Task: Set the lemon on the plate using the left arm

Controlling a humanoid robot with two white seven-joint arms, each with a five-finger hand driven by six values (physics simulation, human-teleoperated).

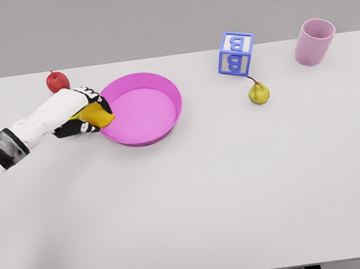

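We take the plate [161, 94] as our landmark: a magenta, shallow round dish sitting on the white table [208, 197].

Far to the left of the plate, the left arm [30, 131] enters from the picture's edge, its lower part cut off there, white with a dark band near the wrist. Up and to the left of the plate sits a red apple [57, 79], partly hidden at its lower side by the arm.

At the plate's left rim we see the left hand [84, 114], its dark and white fingers wrapped around the lemon [96, 115]. The lemon is a plain yellow, rounded lump, with only its right part visible between the fingers; the rest is covered by the hand. It is held right at the plate's left rim, and we cannot tell whether it touches the rim.

To the right of the plate, and a little further back, stands a blue and white letter block [235, 53], with a "B" readable on its top and front faces. Just below the block lies a yellow-green pear [258, 92] with a thin stem pointing up. Farthest right of the plate stands a pale pink cup [314, 41], upright, with no writing we can make out.
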